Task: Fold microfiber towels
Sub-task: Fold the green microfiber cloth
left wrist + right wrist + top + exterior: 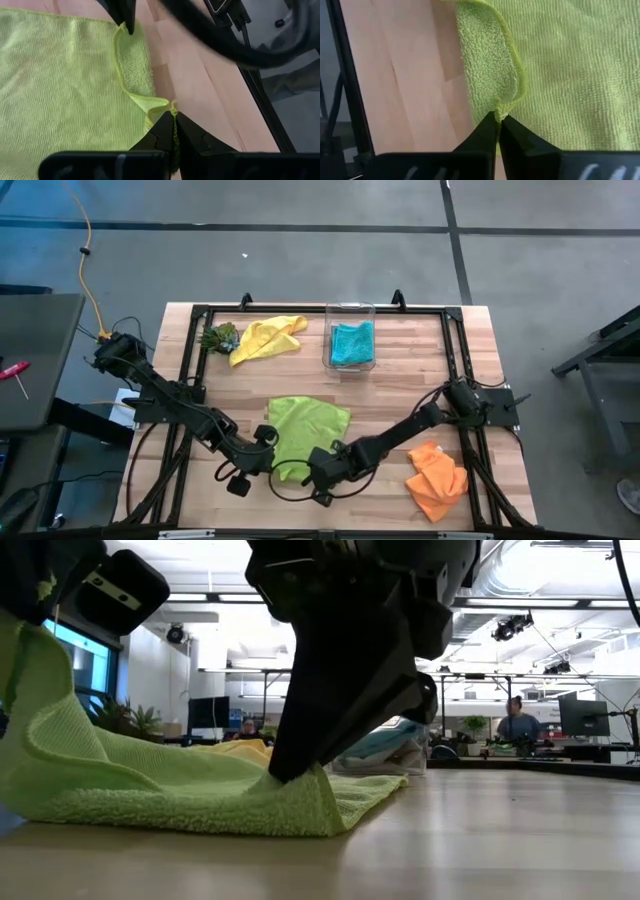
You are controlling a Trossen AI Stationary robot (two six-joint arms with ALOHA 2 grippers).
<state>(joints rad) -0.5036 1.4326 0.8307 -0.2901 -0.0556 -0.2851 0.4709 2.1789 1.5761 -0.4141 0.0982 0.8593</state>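
Both claws are pinched tight on the near edge of the lime towel (305, 430) mid-table: left gripper (262, 448) on 1 corner, right gripper (322, 470) on the other. Next, I'd guess, open the right gripper and close it on the towel again. Yellow towel (265, 338), teal towel (352, 343) in its box (351, 312) and orange towel (437, 480) lie well clear
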